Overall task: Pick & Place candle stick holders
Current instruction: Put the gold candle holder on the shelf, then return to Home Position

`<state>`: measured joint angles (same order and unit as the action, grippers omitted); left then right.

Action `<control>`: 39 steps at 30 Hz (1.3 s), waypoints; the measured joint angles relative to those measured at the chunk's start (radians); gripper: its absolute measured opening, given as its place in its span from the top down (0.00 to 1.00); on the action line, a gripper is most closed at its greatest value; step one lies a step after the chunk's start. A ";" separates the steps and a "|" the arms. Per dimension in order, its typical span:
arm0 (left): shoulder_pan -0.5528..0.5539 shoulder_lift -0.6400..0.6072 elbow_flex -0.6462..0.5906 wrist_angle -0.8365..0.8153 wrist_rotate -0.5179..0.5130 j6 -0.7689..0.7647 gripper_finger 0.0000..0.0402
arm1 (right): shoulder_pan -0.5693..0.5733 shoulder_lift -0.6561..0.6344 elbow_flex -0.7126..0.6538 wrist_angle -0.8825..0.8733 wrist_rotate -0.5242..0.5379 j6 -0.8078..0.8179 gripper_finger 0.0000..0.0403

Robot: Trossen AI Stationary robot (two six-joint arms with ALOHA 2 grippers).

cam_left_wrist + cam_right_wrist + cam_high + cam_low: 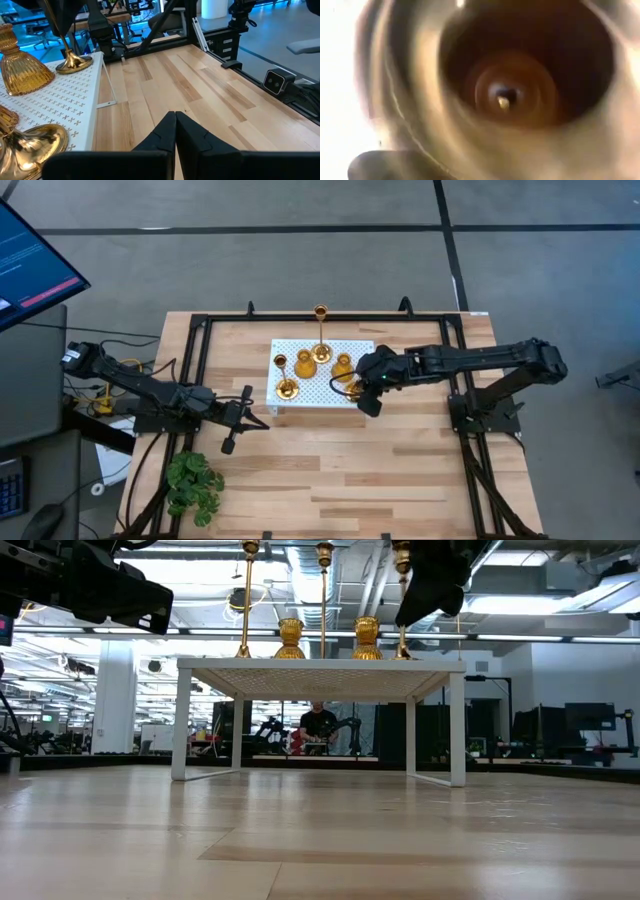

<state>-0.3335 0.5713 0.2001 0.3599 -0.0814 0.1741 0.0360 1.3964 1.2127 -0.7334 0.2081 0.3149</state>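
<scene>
Jaws of left gripper [175,131] pressed together, empty, lower left of centre; right gripper [362,385] jaws unreadable, right at the candle stick holders [305,363], all on white board [318,395] mid-frame: placing seemingly unfinished.

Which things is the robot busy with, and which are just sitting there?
For the job: gold candle holders on the white board; right claw at one of them.
Just there: green plant, computer screen, left claw waiting over the wood.
</scene>
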 joint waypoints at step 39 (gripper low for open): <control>-0.001 0.001 0.000 -0.003 0.000 -0.015 0.98 | 0.356 -0.200 -0.004 -0.170 0.106 0.044 0.99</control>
<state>-0.3347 0.5724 0.2001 0.3569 -0.0811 0.1588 0.3917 1.1963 1.2087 -0.9029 0.3137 0.3586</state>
